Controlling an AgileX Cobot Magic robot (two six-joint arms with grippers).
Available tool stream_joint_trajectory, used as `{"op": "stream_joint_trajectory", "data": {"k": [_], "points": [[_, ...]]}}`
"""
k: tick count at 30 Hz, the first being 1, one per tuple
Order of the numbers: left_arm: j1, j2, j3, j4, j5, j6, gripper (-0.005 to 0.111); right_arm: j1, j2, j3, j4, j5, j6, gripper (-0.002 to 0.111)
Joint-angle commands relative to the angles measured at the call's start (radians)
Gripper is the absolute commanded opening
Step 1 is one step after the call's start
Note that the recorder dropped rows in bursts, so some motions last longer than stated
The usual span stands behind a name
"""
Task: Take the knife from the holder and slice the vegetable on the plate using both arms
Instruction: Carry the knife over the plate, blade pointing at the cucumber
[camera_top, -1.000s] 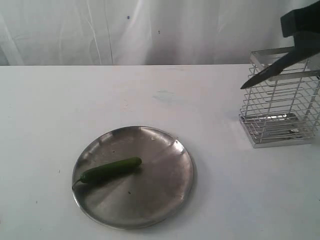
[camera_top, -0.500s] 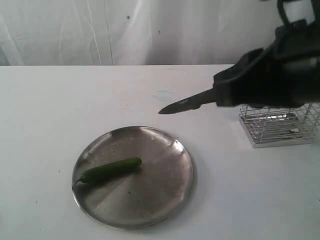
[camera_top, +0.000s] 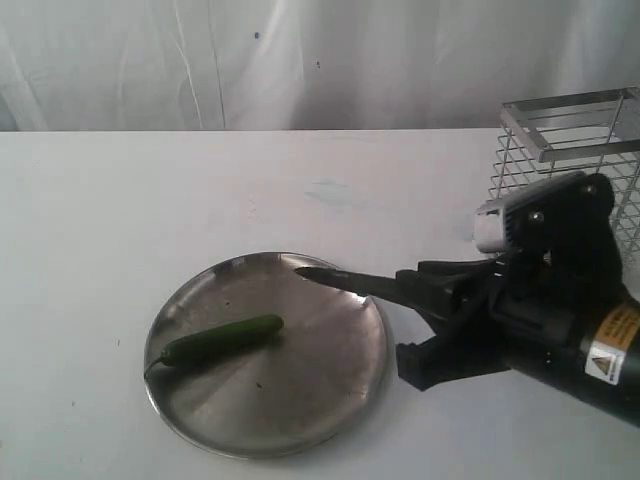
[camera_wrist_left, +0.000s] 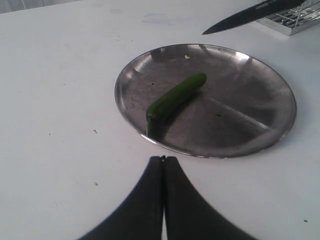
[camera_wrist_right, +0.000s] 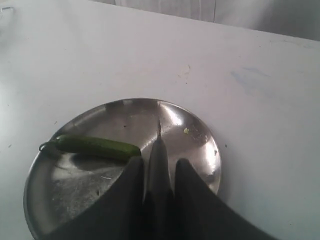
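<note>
The dark green vegetable (camera_top: 222, 340) (camera_wrist_left: 175, 98) (camera_wrist_right: 97, 146) lies on the left half of the round steel plate (camera_top: 310, 415) (camera_wrist_left: 250, 125) (camera_wrist_right: 65, 195). My right gripper (camera_top: 410, 315) (camera_wrist_right: 159, 162) is shut on the handle of the black knife (camera_top: 350, 281) (camera_wrist_right: 159, 147). The blade points left over the plate's far right part, its tip just right of the vegetable's blunt end and not touching it. The knife (camera_wrist_left: 245, 13) also shows in the left wrist view. My left gripper (camera_wrist_left: 162, 159) is shut and empty, held over the table well short of the plate.
The wire holder (camera_top: 575, 135) (camera_wrist_left: 295, 17) stands at the back right, behind my right arm. White table surface surrounds the plate, and a white curtain hangs behind the table.
My right arm has carried the knife from above the holder leftward and down, so the blade now reaches over the plate. The vegetable and plate have not moved.
</note>
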Motion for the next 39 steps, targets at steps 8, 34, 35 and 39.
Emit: {"op": "stream_joint_trajectory", "data": {"k": [8,34,35,39], "points": [[0.004,-0.005,0.004,-0.008,0.003,-0.001,0.000,0.002,0.348,0.027,0.000,-0.170,-0.046,0.002],[0.004,-0.005,0.004,-0.008,0.003,-0.001,0.000,0.020,0.393,-0.114,0.000,0.345,-0.027,0.005],[0.004,-0.005,0.004,-0.008,0.003,-0.001,0.000,0.020,0.395,-0.119,0.000,0.347,-0.027,0.005],[0.004,-0.005,0.004,-0.008,0.003,-0.001,0.000,0.020,0.402,-0.139,0.000,0.384,-0.034,0.005]]}}
